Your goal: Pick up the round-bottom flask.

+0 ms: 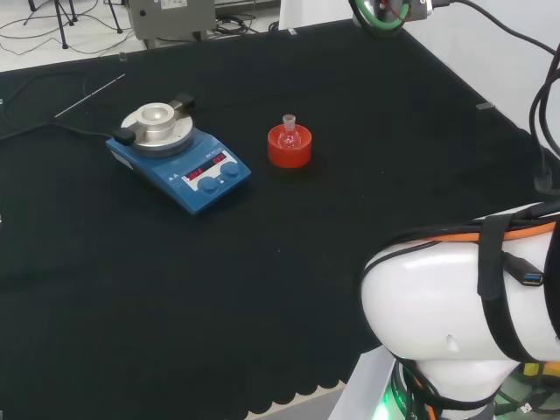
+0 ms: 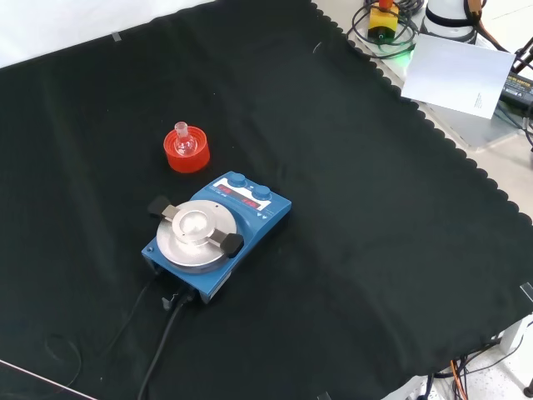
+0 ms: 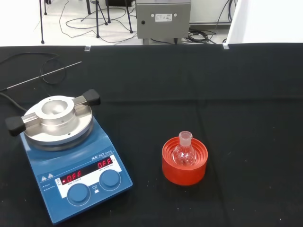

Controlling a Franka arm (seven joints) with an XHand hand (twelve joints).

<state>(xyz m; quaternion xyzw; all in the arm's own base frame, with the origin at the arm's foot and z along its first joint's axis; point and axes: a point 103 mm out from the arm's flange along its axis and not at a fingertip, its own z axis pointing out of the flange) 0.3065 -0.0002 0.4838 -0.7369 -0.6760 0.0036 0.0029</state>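
A small clear round-bottom flask point(image 1: 289, 133) stands upright with its neck up in a red ribbed ring stand point(image 1: 289, 151) near the middle of the black cloth. The front view has the flask point(image 2: 183, 141) on its stand point(image 2: 186, 153) at the upper left, and the wrist view looks down on the flask point(image 3: 184, 151) in the stand point(image 3: 184, 163) from some way off. Nothing touches the flask.
A blue hotplate stirrer point(image 1: 179, 155) with a round metal block on top point(image 2: 198, 232) stands left of the flask in the head view, its cable running off the cloth. A thin metal rod point(image 3: 42, 78) lies behind it. The arm's white link point(image 1: 464, 306) fills the lower right.
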